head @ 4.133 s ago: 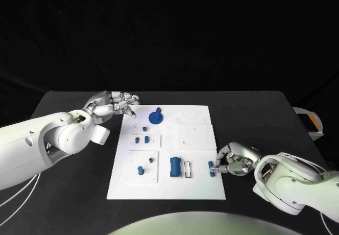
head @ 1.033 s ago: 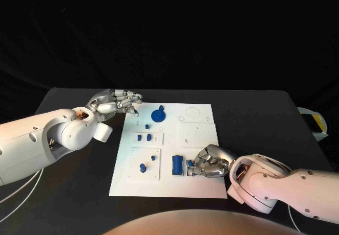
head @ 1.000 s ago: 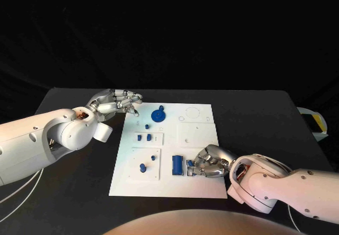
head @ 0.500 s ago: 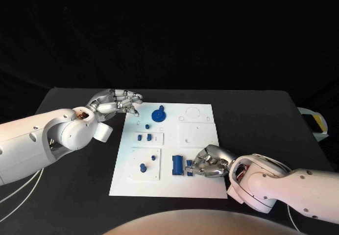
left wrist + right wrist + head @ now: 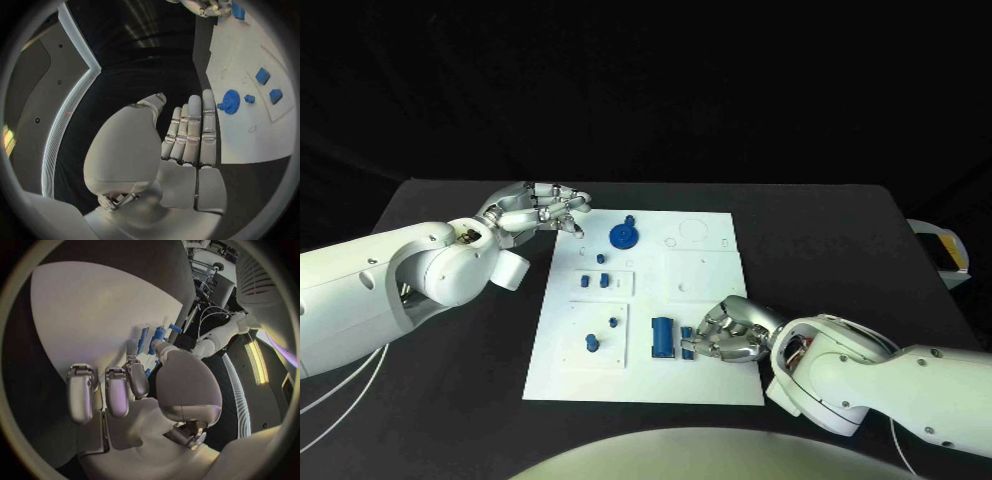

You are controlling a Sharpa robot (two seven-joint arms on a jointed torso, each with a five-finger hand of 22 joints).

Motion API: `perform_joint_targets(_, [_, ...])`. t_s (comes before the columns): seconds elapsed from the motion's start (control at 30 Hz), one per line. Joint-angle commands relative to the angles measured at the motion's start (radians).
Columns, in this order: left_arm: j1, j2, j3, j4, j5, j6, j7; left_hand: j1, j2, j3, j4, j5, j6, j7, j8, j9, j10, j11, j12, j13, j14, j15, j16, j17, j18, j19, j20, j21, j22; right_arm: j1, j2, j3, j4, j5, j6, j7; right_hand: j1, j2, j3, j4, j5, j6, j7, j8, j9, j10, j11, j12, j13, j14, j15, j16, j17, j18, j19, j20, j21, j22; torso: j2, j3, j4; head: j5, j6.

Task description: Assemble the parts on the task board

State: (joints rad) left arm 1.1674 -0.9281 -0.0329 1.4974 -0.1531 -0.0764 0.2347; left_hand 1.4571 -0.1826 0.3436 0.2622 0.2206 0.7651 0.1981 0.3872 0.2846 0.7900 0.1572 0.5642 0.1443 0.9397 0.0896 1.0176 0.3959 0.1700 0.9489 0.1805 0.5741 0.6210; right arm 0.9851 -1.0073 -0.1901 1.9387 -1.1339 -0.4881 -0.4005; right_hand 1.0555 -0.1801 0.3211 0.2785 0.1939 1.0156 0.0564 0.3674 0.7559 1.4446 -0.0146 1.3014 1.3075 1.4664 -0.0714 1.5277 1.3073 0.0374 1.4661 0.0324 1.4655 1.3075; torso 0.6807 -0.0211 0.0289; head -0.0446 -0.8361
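The white task board (image 5: 711, 275) lies mid-table. My right hand (image 5: 728, 333) rests on its near right part, fingers pinching a small blue part (image 5: 687, 341) that stands right beside the long blue block (image 5: 661, 337). The right wrist view shows the fingertips (image 5: 139, 382) of that right hand (image 5: 150, 395) at the blue part (image 5: 143, 340). My left hand (image 5: 540, 209) hovers at the board's far left corner, empty, with fingers straight and side by side in the left wrist view (image 5: 187, 135). A blue gear (image 5: 623, 237) (image 5: 229, 101) sits near it.
Several small blue pieces stand in the board's left half, among them a pair (image 5: 593, 281) and a low one (image 5: 591, 344). A pale device with a yellow stripe (image 5: 942, 250) sits off the table's right edge. Black table (image 5: 848, 240) surrounds the board.
Over four seconds my right hand carried the small blue part from the board's right edge leftward to beside the long blue block. In the last second it barely shifted. The left hand stayed put.
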Motion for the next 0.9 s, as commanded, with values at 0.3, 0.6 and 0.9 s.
perform_joint_targets(0.3, [0.0,0.001,0.001,0.003,0.006,0.007,0.021,0.005,0.001,0.001,0.007,0.004,-0.004,0.019,0.006,-0.002,-0.006,0.0,0.005,-0.002,-0.008,-0.001,0.004,0.001,0.011,0.007,0.0,-0.005,-0.002,0.005,-0.025,0.001,-0.001,0.016,0.001,0.078,0.129,-0.001,-0.008,-0.041,-0.057,-0.023,0.013,-0.016,-0.014,-0.009,0.008,-0.017,0.07,0.081,-0.001,-0.004,0.145,-0.01,0.062,0.002,-0.031,0.226,-0.001,-0.0004,-0.0002,0.001,0.005])
perform_joint_targets(0.6, [-0.001,0.012,0.0,0.0,0.019,-0.032,0.062,0.008,0.003,0.001,0.012,0.004,0.001,0.017,0.012,-0.004,0.015,-0.004,0.019,0.0,-0.006,-0.004,0.007,0.002,0.012,0.011,-0.001,-0.007,-0.003,0.091,-0.045,0.003,-0.05,0.301,-0.045,0.313,0.199,0.012,-0.004,-0.062,-0.003,-0.086,0.043,-0.057,-0.035,-0.078,0.034,-0.123,-0.002,0.058,0.022,-0.052,0.053,0.018,0.012,0.022,-0.183,0.183,-0.009,-0.0048,-0.0004,-0.003,0.017])
perform_joint_targets(0.9, [-0.014,0.042,0.0,-0.022,0.047,-0.083,0.104,0.006,0.003,0.001,0.021,0.004,0.012,0.012,0.019,-0.007,0.052,-0.01,0.031,-0.002,-0.008,-0.009,0.006,0.001,0.012,0.012,-0.003,-0.012,-0.005,0.139,-0.011,0.005,-0.147,0.44,-0.079,0.484,0.236,0.026,0.018,-0.085,-0.004,-0.09,0.047,-0.063,-0.039,-0.108,0.037,-0.168,-0.036,0.053,0.024,-0.065,0.031,0.031,-0.011,0.025,-0.254,0.162,-0.027,-0.0064,-0.0008,0.003,0.032])
